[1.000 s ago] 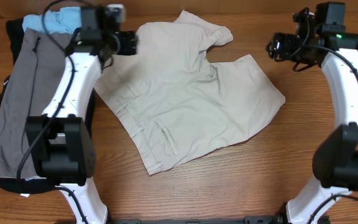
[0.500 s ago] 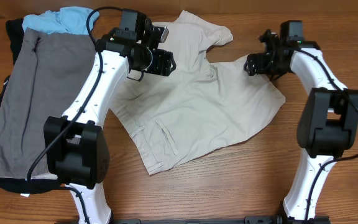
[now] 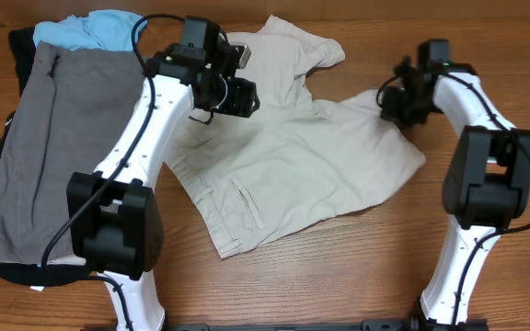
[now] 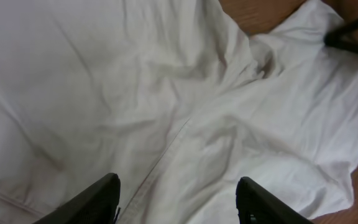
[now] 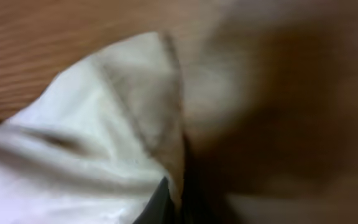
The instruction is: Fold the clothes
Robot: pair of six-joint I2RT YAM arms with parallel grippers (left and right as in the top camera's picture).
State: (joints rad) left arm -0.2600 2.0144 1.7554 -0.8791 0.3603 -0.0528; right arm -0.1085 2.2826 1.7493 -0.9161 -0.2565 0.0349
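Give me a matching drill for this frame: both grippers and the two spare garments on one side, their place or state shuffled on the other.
Things:
1. left gripper
2. right gripper
3. grey garment
4. light-blue garment

Place or state:
A. bunched at the far left corner
B. shut on a leg edge of the beige shorts
C. open, over the middle of the beige shorts
D. spread along the left side of the table

Pairs: 1-C, 2-B, 3-D, 4-A

Grey shorts [image 3: 35,147] lie at the wooden table's [image 3: 339,267] left side, touching a light-blue garment [image 3: 95,29].
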